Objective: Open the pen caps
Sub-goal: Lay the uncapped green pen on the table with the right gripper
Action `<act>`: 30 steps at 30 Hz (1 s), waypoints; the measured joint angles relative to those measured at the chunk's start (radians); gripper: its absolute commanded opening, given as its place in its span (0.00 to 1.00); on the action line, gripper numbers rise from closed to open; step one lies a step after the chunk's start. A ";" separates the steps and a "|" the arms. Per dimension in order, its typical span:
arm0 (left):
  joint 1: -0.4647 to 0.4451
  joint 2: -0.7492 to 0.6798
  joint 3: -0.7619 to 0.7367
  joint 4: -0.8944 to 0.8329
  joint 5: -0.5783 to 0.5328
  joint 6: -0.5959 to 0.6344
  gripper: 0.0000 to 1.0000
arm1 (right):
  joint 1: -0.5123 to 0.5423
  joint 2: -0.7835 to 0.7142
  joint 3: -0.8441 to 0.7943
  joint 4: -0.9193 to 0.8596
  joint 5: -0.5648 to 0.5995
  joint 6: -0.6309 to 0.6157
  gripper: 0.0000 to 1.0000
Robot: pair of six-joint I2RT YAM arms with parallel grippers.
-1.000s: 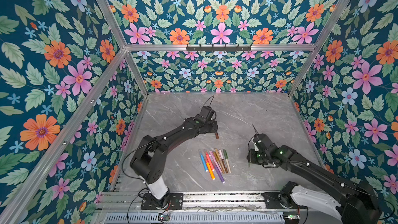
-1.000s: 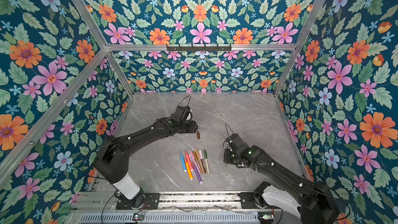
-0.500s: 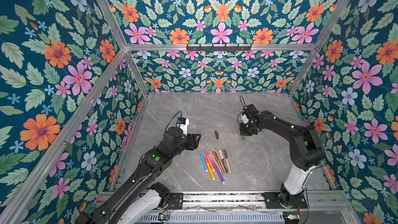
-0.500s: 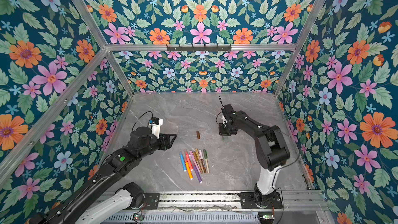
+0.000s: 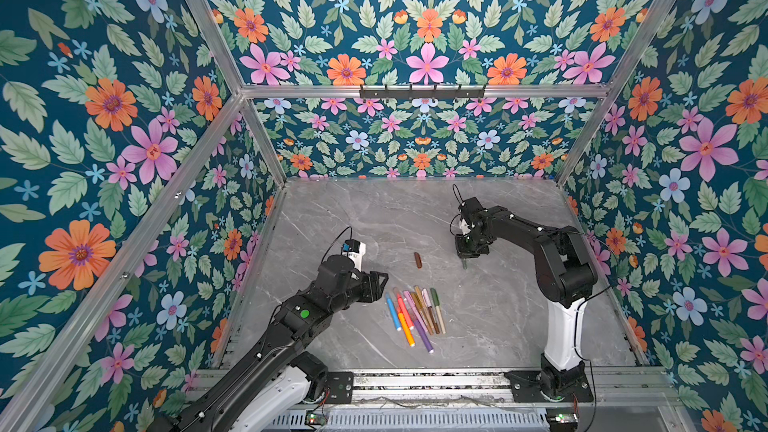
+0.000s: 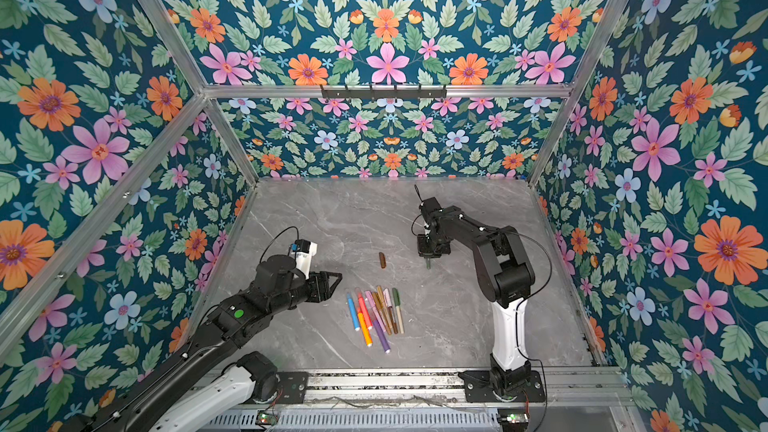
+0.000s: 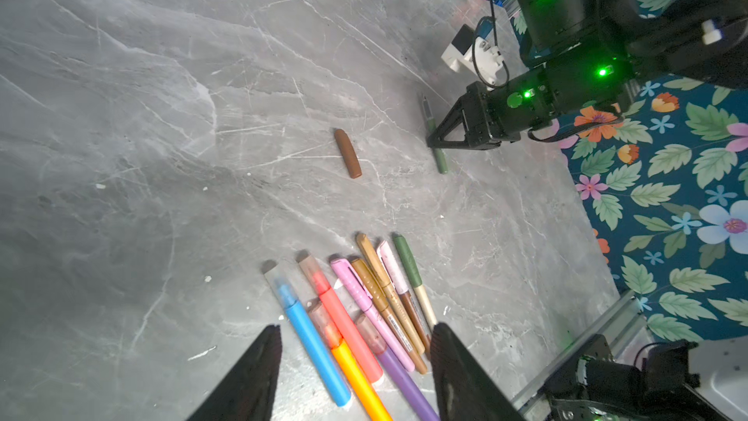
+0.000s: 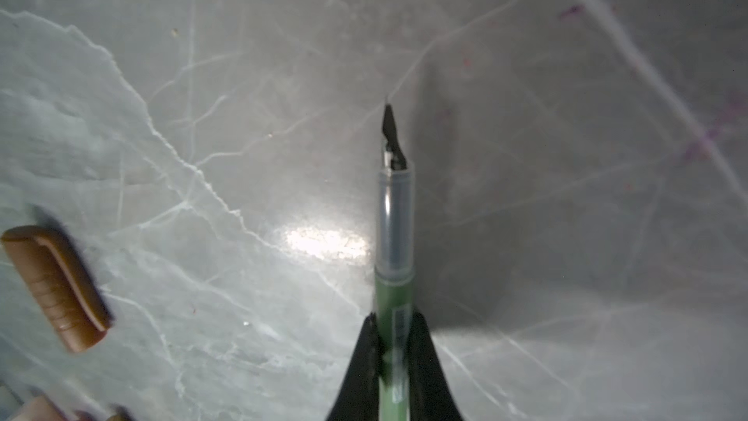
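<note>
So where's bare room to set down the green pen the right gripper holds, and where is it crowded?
Bare table lies between the back wall and the brown cap; another patch sits between the pen cluster and the right arm's base. Crowded: around the cluster, where the open left gripper hovers close.

Left end effector (image 7: 357, 328) hovers low, jaws apart (right end effector (image 8: 395, 320) points down, clamped).
</note>
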 measured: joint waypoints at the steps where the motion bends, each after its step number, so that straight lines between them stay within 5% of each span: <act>1: 0.000 0.008 -0.001 0.010 0.008 0.000 0.61 | 0.000 0.000 0.000 0.000 0.005 0.009 0.18; 10: 0.000 0.010 -0.035 0.062 0.037 -0.029 0.60 | 0.002 -0.002 -0.011 0.011 0.011 0.029 0.26; 16: 0.000 0.016 -0.055 0.083 0.046 -0.051 0.60 | 0.002 -0.011 -0.018 0.026 0.003 0.033 0.41; 22: 0.000 0.016 -0.057 0.107 0.047 -0.067 0.61 | 0.000 -0.093 -0.067 0.017 0.014 0.042 0.41; 25: 0.000 0.015 -0.074 0.126 0.044 -0.088 0.71 | 0.021 -0.206 -0.137 0.027 0.013 0.052 0.41; 27: 0.000 0.002 -0.100 0.144 0.028 -0.118 0.99 | 0.069 -0.301 -0.221 0.040 0.023 0.065 0.40; 30: 0.000 -0.040 -0.161 0.203 0.002 -0.182 1.00 | 0.210 -0.455 -0.367 0.051 0.048 0.107 0.40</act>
